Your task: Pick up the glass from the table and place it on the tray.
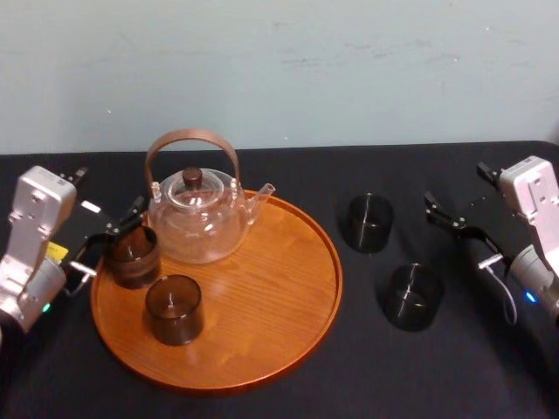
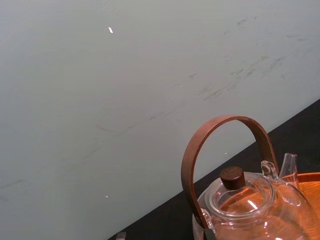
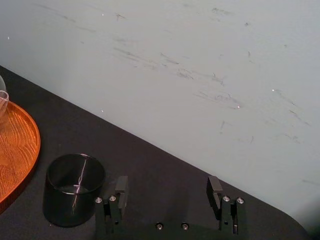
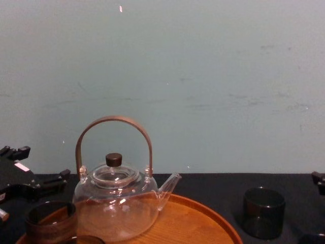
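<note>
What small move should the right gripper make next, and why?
Probably shift the open right gripper sideways until the far glass sits between its fingers: that glass stands on the table beside it, off the tray. The left gripper is at the tray's left edge.

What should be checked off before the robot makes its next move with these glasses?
1. The right hand is open: ok, jaws apart.
2. Glasses waiting on the table: ok, far glass and near glass both upright.
3. Room on the tray: ok, bare wood on its right side.
4. The left hand is clear of the glass at the tray's left edge: cannot tell.
5. The teapot is out of the way: ok, at the tray's back.
</note>
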